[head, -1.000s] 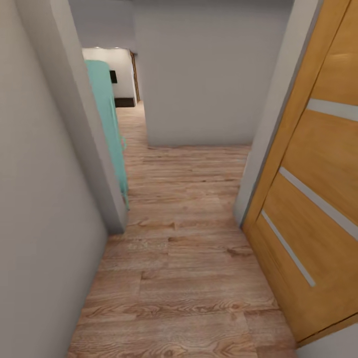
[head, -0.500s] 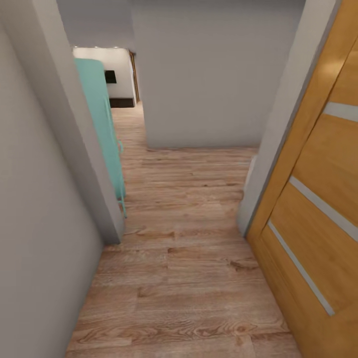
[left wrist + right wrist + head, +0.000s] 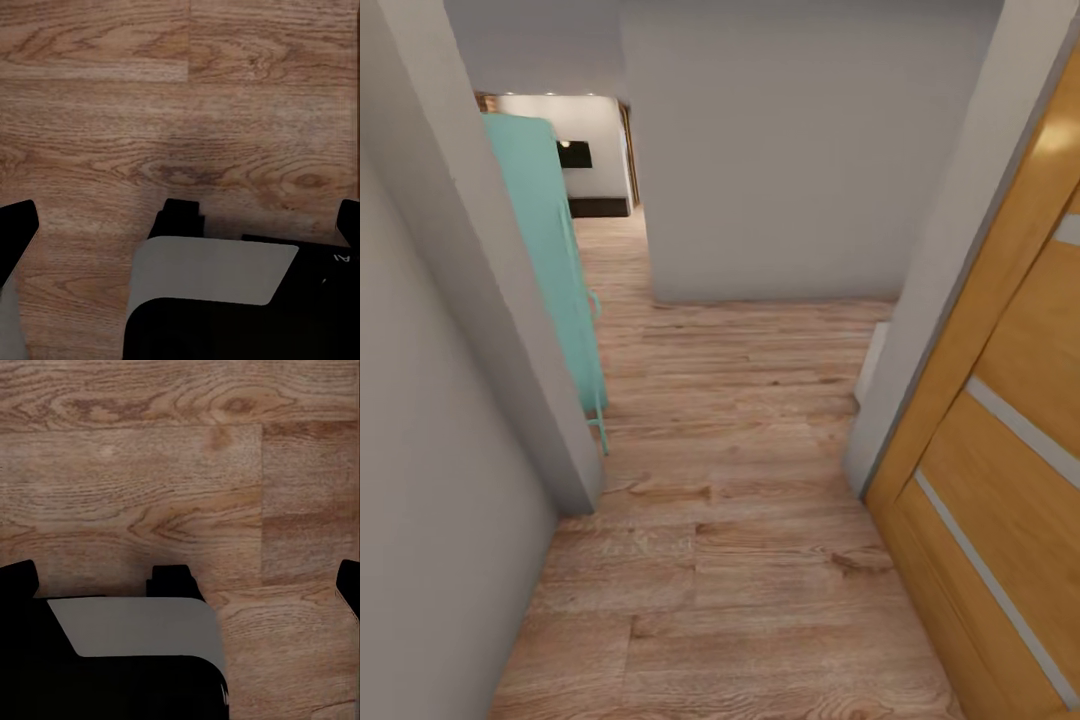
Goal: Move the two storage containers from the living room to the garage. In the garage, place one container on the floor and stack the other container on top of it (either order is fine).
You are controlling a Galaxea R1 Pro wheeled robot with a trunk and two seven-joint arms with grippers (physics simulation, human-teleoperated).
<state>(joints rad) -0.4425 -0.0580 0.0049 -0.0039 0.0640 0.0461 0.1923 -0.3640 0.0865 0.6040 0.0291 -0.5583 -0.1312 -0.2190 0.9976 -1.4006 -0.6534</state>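
Wood planks (image 3: pixel 740 520) run under me down a narrow hallway, warm brown with dark knots, and I see them again close up in both wrist views. Taking the grey pillar (image 3: pixel 510 330) on my left as the marker: a teal panel (image 3: pixel 550 260) stands just behind it, upright, its lower edge close to the planks. Beyond the pillar, a pale wall (image 3: pixel 780 170) faces me across the hall, and between that wall and the teal panel a passage leads back to a brighter room (image 3: pixel 585 150) with a dark low strip along its far wall (too small for me to say what it is). Across the hall from the pillar stands a honey-coloured door (image 3: pixel 1010 420) with pale inset stripes, hung against a grey jamb (image 3: pixel 950 270). The left gripper (image 3: pixel 180 217) hangs over bare planks with its dark fingertips far apart at the picture's edges, spread wide and holding nothing. The right gripper (image 3: pixel 180 577) is likewise spread wide over planks, nothing between its tips. No container is in sight from here.
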